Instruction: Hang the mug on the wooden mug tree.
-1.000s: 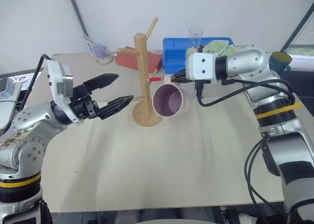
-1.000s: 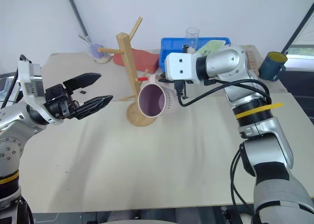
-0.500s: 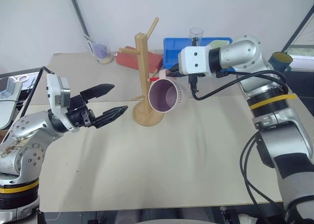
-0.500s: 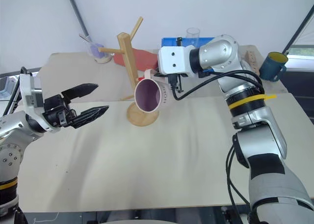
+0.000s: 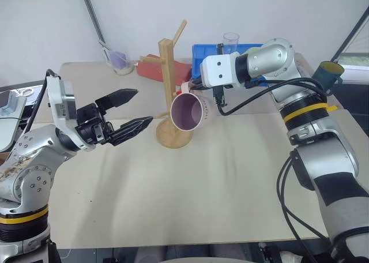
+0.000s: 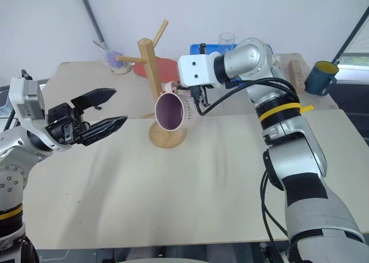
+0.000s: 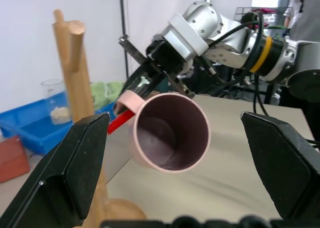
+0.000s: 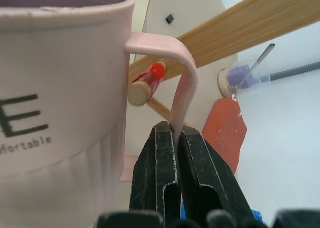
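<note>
Mug (image 5: 188, 111) held on its side in the air just in front of the mug tree (image 5: 170, 96), axis roughly level, mouth toward the camera and the near table (image 5: 190, 188) edge, handle up beside the red-tipped peg (image 8: 148, 78), which sits inside the handle loop in the right wrist view. Right gripper (image 8: 175, 138) pinched tight on the handle; left gripper (image 5: 134, 109) spread wide, off to the left, holding nothing. Lettering on the side reads "E" and "...fortable", rest cut off
</note>
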